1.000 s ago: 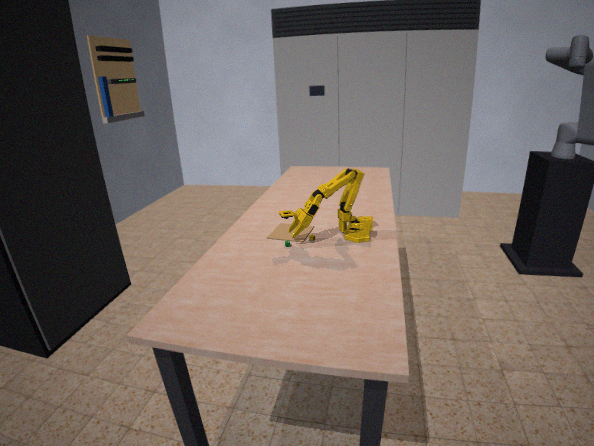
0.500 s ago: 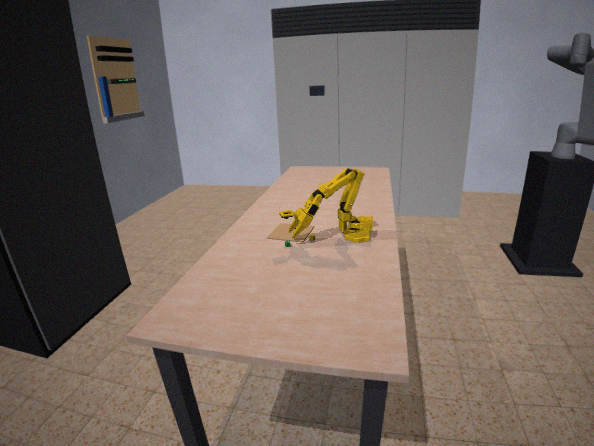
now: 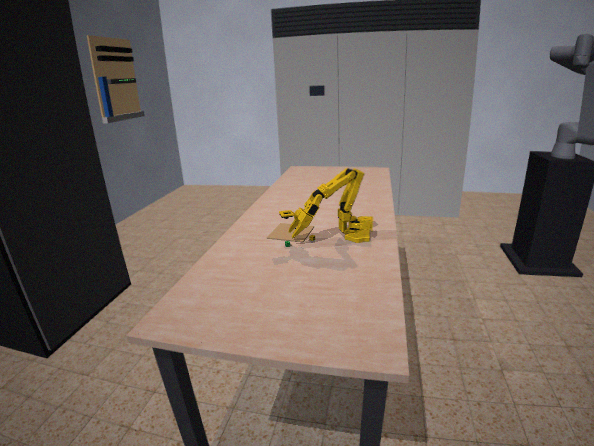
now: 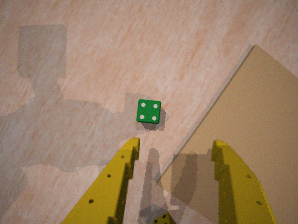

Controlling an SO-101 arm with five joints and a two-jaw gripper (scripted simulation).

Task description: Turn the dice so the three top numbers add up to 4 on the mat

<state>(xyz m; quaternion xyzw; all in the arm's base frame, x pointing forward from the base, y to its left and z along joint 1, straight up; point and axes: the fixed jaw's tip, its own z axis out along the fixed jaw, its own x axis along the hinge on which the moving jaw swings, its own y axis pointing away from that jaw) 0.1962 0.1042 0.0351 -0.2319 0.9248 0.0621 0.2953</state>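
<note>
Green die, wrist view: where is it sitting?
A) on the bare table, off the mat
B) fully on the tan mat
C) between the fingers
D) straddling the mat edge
A: the green die, four pips up, lies flat on the wooden table, left of the mat edge and not touching it, ahead of the gripper, whose fingers stand apart with nothing between them.
</note>
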